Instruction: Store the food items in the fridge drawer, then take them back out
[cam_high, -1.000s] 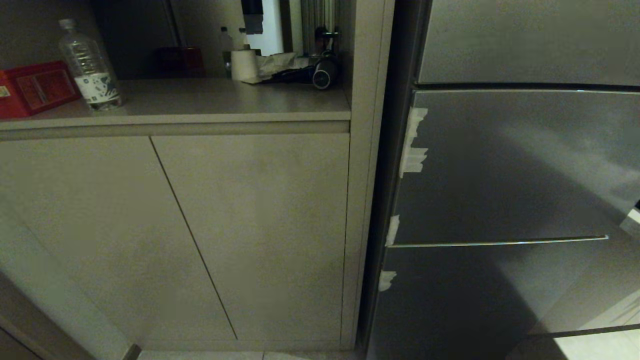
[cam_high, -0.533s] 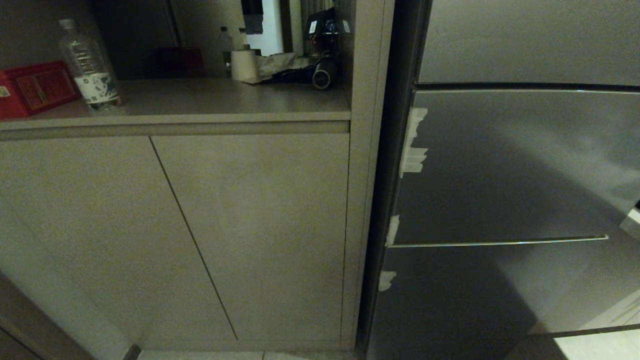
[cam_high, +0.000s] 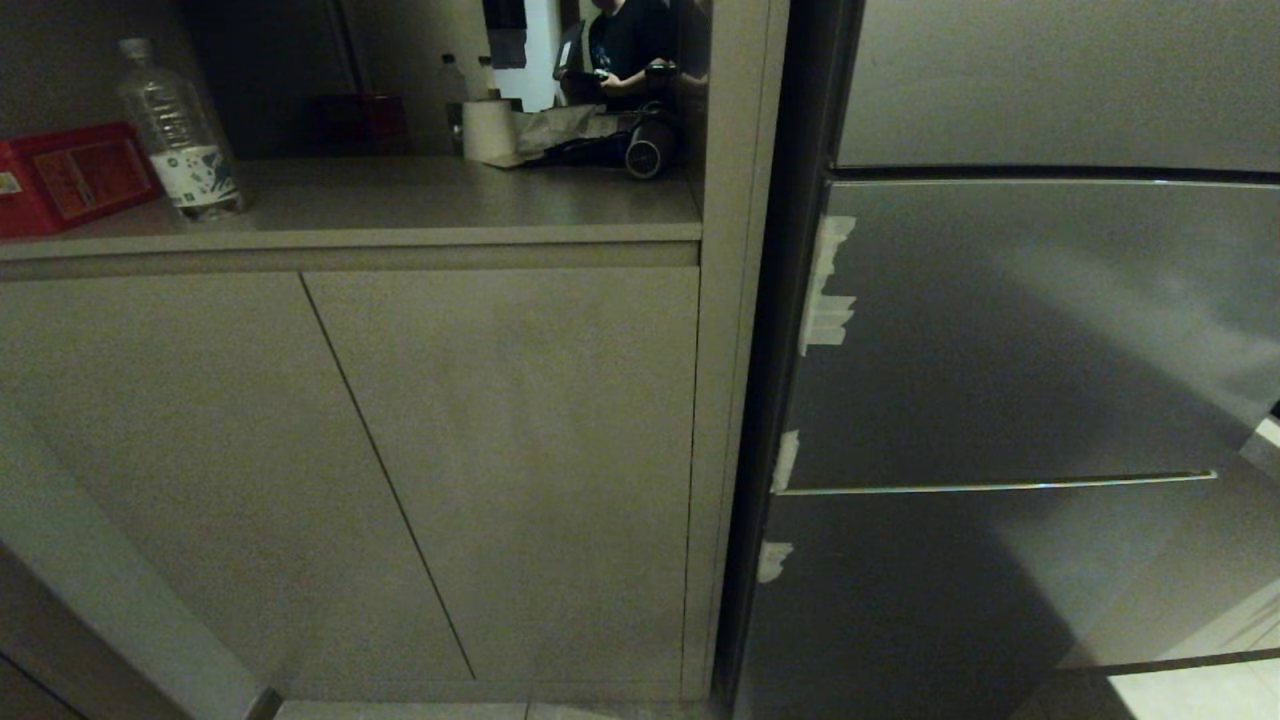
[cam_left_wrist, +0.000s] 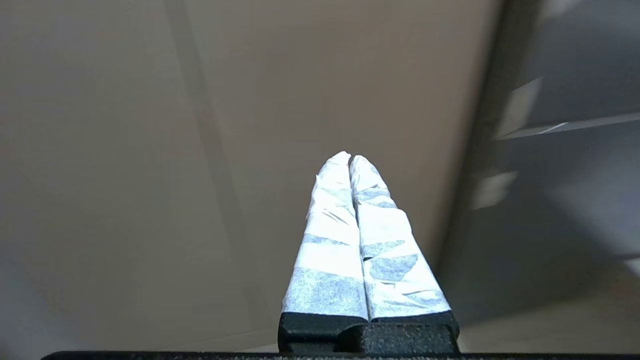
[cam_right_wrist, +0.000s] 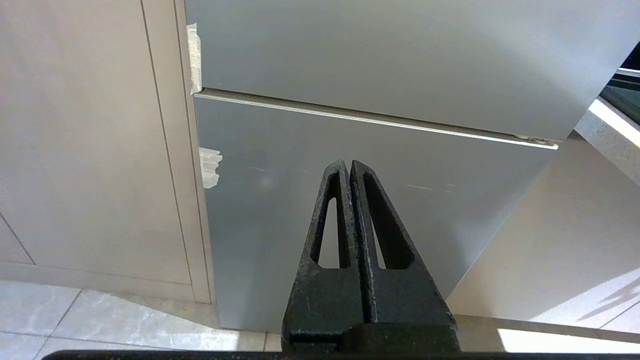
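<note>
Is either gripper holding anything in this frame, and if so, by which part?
Nothing is held. The left gripper and the right gripper both have their fingers shut together with nothing between them, the left in front of the beige cabinet and the right in front of the closed fridge.

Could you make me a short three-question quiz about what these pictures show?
1. True or false: the fridge front is closed.
2. What stands beside the red box on the counter? A) a kettle B) a clear water bottle C) a pan
3. How do the fingers of the left hand and the right hand stand?

Key
1. True.
2. B.
3. Shut, both empty; the left fingers are wrapped in white tape.
</note>
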